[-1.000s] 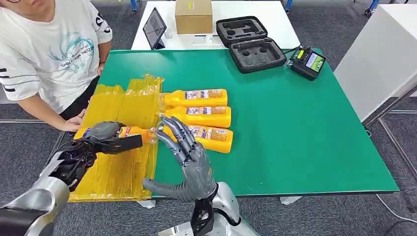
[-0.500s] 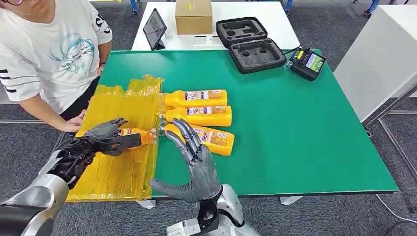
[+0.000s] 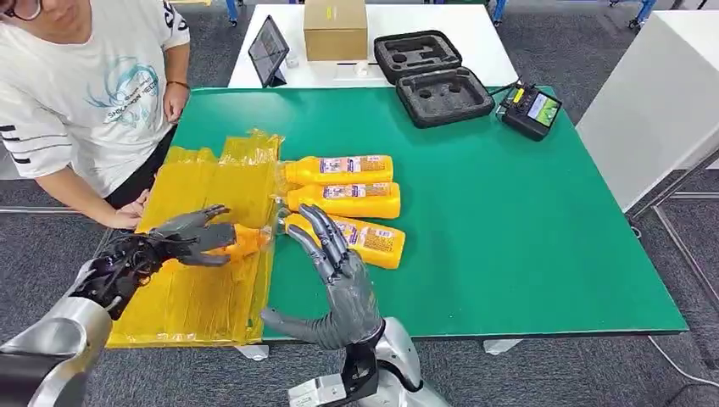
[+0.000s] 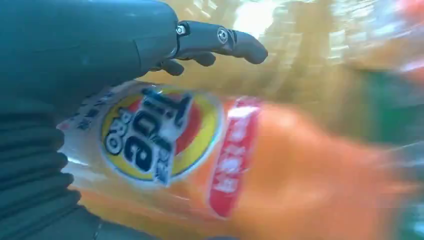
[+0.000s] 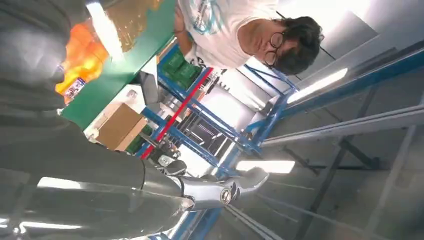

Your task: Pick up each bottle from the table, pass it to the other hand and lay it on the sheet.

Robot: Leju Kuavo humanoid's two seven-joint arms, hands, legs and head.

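One orange bottle (image 3: 238, 241) is lying lengthwise across the yellow sheet (image 3: 212, 288), cap facing the green table's (image 3: 509, 212) right edge; left hand (image 3: 182, 237) is resting on it, fingers loosening, right hand (image 3: 339, 284) spread open.

The room is bright and evenly lit from overhead, so the green table (image 3: 509, 229) carries only faint, soft shadows. The yellow sheet (image 3: 212, 254) glints with crinkled glare. In the left wrist view the bottle (image 4: 225, 165) is smeared, sharp only at its label, perhaps from motion. The right wrist view faces up into ceiling strip lights (image 5: 315, 85) that blow out white.
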